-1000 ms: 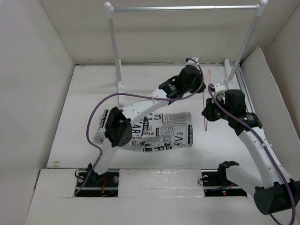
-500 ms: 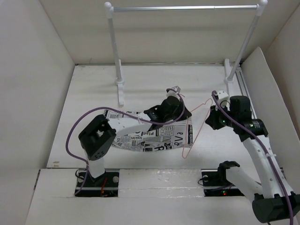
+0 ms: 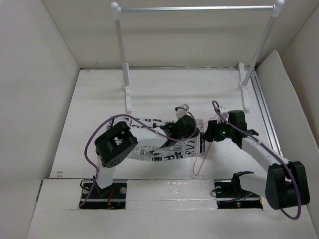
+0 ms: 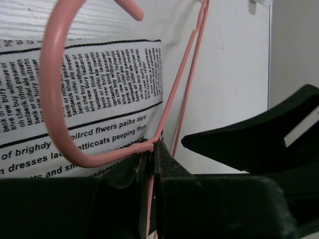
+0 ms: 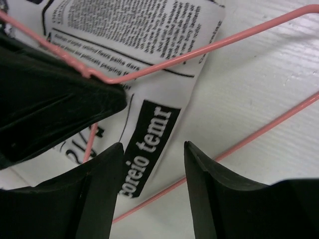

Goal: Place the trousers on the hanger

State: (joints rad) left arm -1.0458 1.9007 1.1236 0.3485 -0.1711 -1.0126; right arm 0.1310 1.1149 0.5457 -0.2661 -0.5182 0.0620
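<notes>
From above, the trousers (image 3: 169,153) lie flat on the table (image 3: 99,94), with the hanger (image 3: 198,163) lying across their right end. At the left wrist, the left gripper (image 4: 151,149) is clamped on the hanger's twisted neck below the hook. At the right wrist, the right gripper (image 5: 152,154) hangs with its 2 fingers apart and grips nothing, printed cloth showing between them.

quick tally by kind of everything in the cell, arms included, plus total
trousers: 1
hanger: 1
rack: 1
robot arms: 2 (left arm, right arm)
Total: 5
</notes>
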